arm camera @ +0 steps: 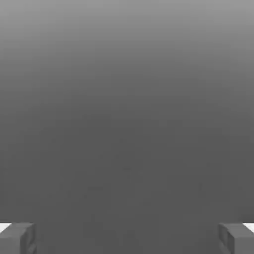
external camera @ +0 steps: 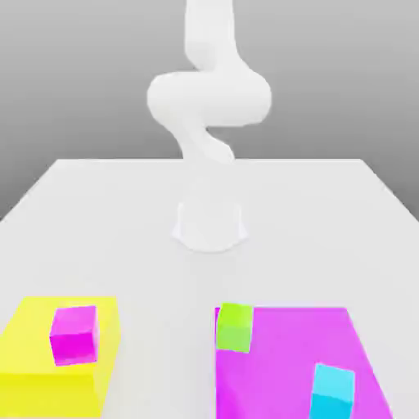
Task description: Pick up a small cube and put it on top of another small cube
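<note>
Plainly, the jaws (arm camera: 127,239) stand wide open, empty.

The tabletop (external camera: 147,270) looks smooth and matt, with no grain. The yellow block (external camera: 51,335), at about seven o'clock in the exterior view, looks like smooth, flat-coloured plastic. The magenta cube (external camera: 74,335) on it has the same plain, plastic-like faces. Toward five o'clock, the purple panel (external camera: 295,344) looks even and matt, and the green cube (external camera: 235,328) and cyan cube (external camera: 332,393) look smooth. At twelve o'clock, the white arm (external camera: 209,98) has a smooth, plastic-like shell.
</note>
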`<state>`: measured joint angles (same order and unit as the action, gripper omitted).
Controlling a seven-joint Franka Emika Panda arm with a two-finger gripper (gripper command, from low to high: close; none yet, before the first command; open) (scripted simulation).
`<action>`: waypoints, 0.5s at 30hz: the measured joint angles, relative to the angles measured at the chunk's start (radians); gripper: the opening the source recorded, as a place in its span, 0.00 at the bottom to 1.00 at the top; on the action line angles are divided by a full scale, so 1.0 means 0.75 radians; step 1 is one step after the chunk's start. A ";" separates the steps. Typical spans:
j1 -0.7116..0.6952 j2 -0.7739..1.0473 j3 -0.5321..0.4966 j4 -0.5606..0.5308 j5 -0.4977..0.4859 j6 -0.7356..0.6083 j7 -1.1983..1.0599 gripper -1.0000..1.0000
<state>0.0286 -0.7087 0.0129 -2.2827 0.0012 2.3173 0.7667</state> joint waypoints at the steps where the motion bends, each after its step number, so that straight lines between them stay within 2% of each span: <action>1: 0.017 0.052 0.007 0.010 0.000 0.010 -0.019 0.50; 15: 0.203 0.732 0.148 0.139 -0.032 0.140 -0.239 0.50</action>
<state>0.1806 -0.1596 0.1237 -2.1788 -0.0225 2.4223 0.5873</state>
